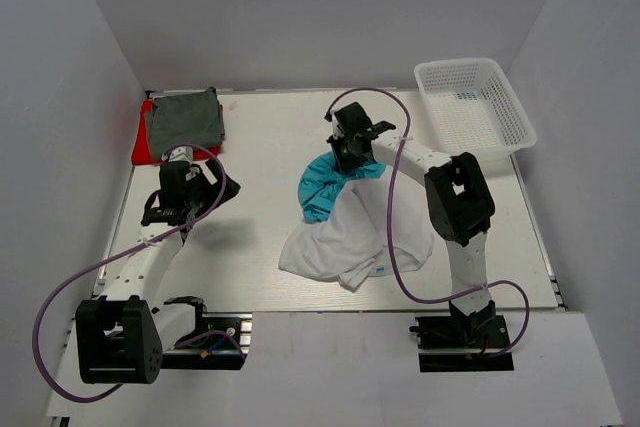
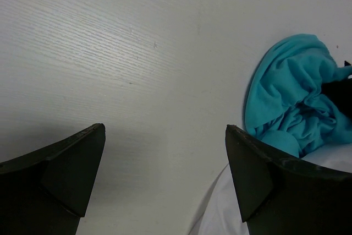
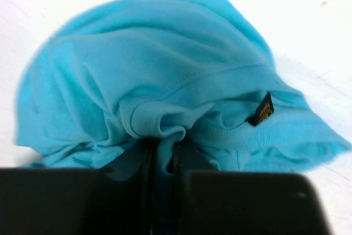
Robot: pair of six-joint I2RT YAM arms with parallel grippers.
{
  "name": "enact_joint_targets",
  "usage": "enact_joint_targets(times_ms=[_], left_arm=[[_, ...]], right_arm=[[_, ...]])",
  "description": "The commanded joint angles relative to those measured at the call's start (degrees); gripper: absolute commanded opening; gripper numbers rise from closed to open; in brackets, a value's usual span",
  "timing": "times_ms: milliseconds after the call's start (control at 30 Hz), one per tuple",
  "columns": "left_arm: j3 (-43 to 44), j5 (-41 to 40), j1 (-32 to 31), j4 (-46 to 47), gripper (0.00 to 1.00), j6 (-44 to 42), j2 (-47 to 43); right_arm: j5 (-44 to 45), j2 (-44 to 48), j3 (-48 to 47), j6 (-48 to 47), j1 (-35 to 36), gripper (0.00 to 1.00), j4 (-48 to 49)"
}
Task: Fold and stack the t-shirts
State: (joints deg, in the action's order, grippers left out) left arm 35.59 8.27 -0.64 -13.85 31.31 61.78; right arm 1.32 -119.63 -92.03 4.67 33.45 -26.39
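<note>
Pinching of the turquoise t-shirt (image 3: 137, 70) by the right gripper (image 3: 165, 155) is recorded mid-table, jaws clamped on a bunched fold. Left gripper (image 2: 165, 152) is held spread near the left edge. Risk: overlapping white t-shirt (image 1: 350, 242) may be dragged along on lifting.

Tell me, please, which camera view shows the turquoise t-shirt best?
The right wrist view: the turquoise t-shirt fills it, neck label visible, a fold pinched in the right hand. Top external shows it small, partly behind the right arm; left wrist shows a bunch at the frame's edge.
</note>
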Motion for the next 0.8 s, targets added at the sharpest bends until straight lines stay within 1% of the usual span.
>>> enact_joint_targets(times_ms=[0,100,133,233,267,333,367,400,433,500,567,600,667,700,767], left_arm=[[0.1,-1.4,0.2,0.1,1.00,-1.2,-0.9],[-0.6,-1.4,0.2,0.1,1.00,-1.8,-3.1],[-1.3,-1.4,0.2,0.1,1.00,-2.3,-3.7],[-2.6,0.6,0.2,2.1,1.00,-2.8,-5.9],[-2.6,1.3,0.2,2.2,1.00,-3.5,-6.4],[-2.6,1.3,0.2,2.2,1.00,-3.5,-7.1],[-2.6,1.9,0.2,2.2,1.00,-4.1,-7.1],[-2.6,1.9,0.2,2.2,1.00,-4.1,-7.1],[-3.2,2.8,0.2,2.8,1.00,-4.7,-7.1],[-3.2,3.9,0.2,3.4,1.00,-4.7,-7.1],[-3.2,4.5,0.2,3.4,1.00,-5.2,-7.1],[-3.2,5.4,0.2,3.4,1.00,-5.8,-6.3],[-3.2,6.8,-0.3,3.4,1.00,-5.8,-5.5],[-3.2,6.8,-0.3,3.4,1.00,-6.3,-4.9],[-3.2,7.8,-0.3,4.7,1.00,-6.3,-4.4]], right_arm=[[-0.7,7.4,-7.7,2.0,-1.7,0.00,5.2],[-0.7,10.6,-11.1,3.4,-4.0,0.00,8.5],[-0.7,13.0,-13.7,3.9,-5.1,0.00,8.7],[1.2,16.5,-16.3,5.4,-8.0,0.00,10.1],[2.4,17.6,-16.9,5.5,-10.7,0.00,10.1],[5.7,18.1,-19.8,4.2,-12.5,0.00,9.8],[6.8,18.7,-21.9,3.9,-15.9,0.00,8.7],[10.2,19.0,-22.7,2.9,-17.2,0.00,8.0],[10.6,19.2,-24.1,2.6,-19.7,0.00,7.8],[10.5,19.8,-25.7,1.9,-24.9,0.00,7.5],[10.0,19.1,-28.6,1.8,-27.2,0.00,5.7],[9.8,18.8,-29.3,1.5,-30.3,0.00,5.3],[7.6,17.4,-30.0,0.7,-32.2,0.00,4.4],[7.0,16.3,-30.0,0.7,-35.2,0.00,4.3],[3.9,14.8,-30.0,-0.2,-37.2,0.00,3.3]])
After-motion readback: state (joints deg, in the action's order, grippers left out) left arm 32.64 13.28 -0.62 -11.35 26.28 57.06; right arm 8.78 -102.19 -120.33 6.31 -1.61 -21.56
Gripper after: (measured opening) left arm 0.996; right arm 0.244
